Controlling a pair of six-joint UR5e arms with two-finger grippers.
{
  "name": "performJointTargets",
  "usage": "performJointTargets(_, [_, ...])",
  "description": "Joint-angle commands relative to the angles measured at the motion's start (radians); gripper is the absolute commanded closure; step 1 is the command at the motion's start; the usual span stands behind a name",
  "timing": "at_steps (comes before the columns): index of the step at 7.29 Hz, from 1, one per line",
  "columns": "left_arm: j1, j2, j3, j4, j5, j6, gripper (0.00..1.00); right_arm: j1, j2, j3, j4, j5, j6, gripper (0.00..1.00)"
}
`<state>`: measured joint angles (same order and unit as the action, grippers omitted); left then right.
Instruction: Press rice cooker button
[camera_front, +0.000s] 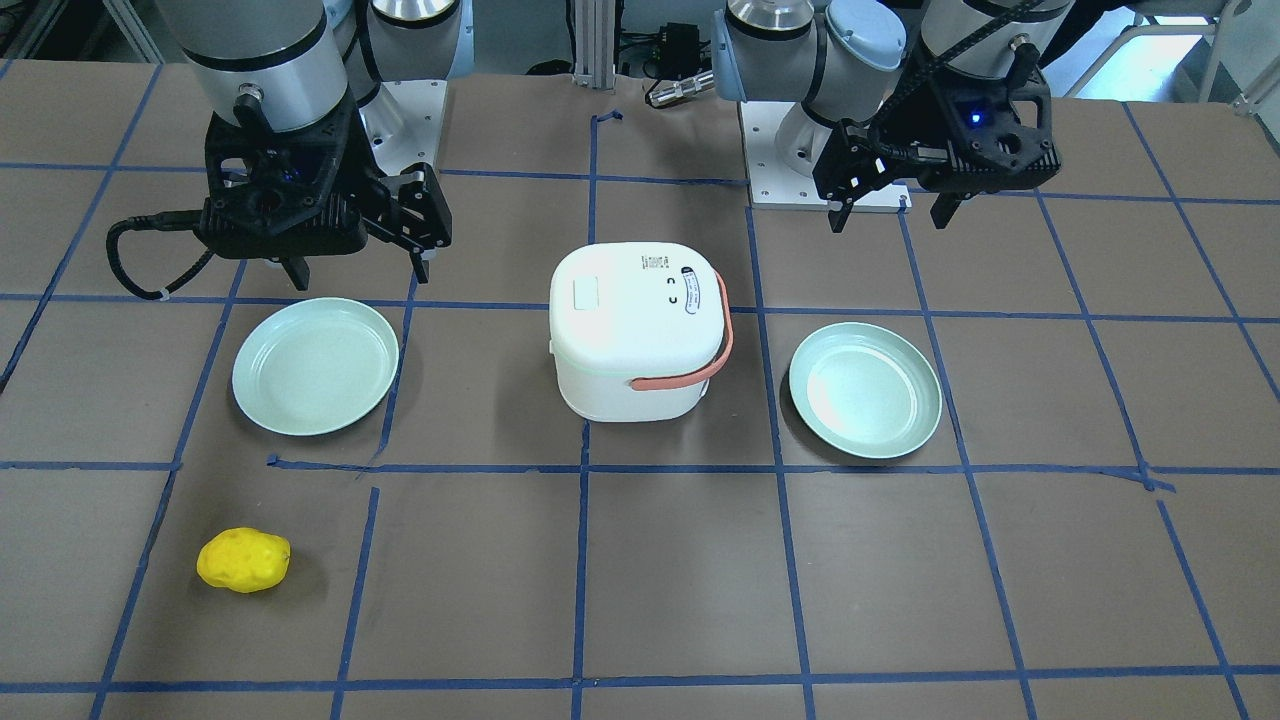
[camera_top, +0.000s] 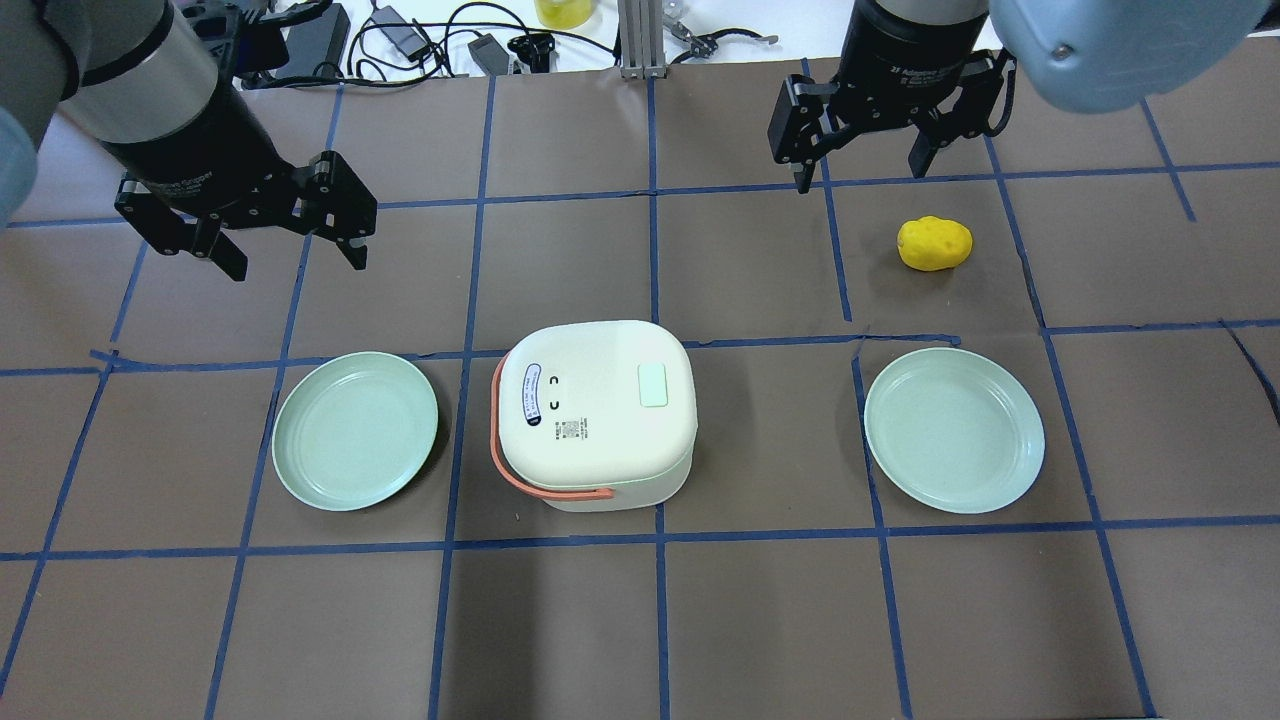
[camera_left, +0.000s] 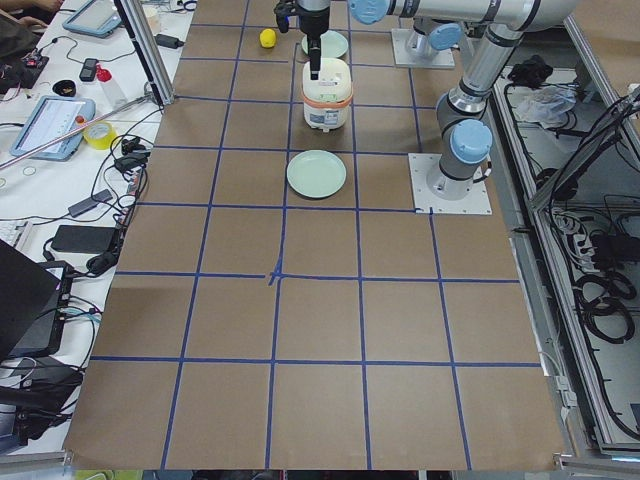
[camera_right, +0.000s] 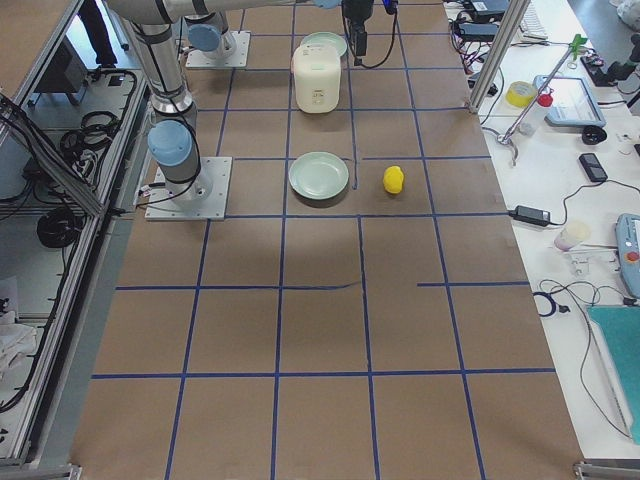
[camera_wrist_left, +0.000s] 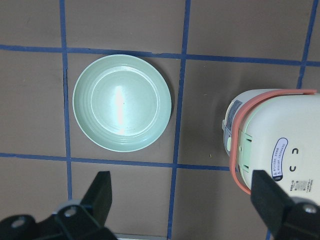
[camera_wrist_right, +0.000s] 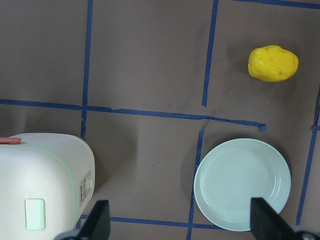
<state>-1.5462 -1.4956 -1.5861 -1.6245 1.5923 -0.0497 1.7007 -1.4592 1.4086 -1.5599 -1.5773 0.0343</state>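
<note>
The white rounded plastic rice cooker (camera_top: 595, 410) sits mid-table between two glossy pale green round plates (camera_top: 355, 430) (camera_top: 953, 430), lid up so its flat pale green rectangular button (camera_top: 652, 385) is reachable from above. The left gripper (camera_top: 295, 258) and right gripper (camera_top: 860, 175) hang beyond it, fingers spread wide and empty, likely staged for a downward press.

Cut off at the right edge of the left wrist view and at the left and bottom edges of the right wrist view: rice cooker (camera_wrist_left: 272, 150); too small to read: print on lid label (camera_top: 537, 393); partly hidden in exterior left view: far plate (camera_left: 338, 45).
</note>
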Motion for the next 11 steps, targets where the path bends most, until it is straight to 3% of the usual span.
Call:
performJointTargets(1, [0.000,0.000,0.000,0.000,0.000,-0.001,0.00,0.000,-0.001,-0.005,-0.002,-0.007,0.001,0.00])
performJointTargets(4, [0.000,0.000,0.000,0.000,0.000,0.001,0.00,0.000,-0.003,-0.014,0.006,-0.003,0.002,0.00])
performJointTargets(6, [0.000,0.000,0.000,0.000,0.000,0.001,0.00,0.008,-0.001,-0.013,0.012,0.005,0.132,0.00])
performJointTargets(11, [0.000,0.000,0.000,0.000,0.000,0.001,0.00,0.010,-0.010,-0.007,0.009,-0.007,0.137,0.00])
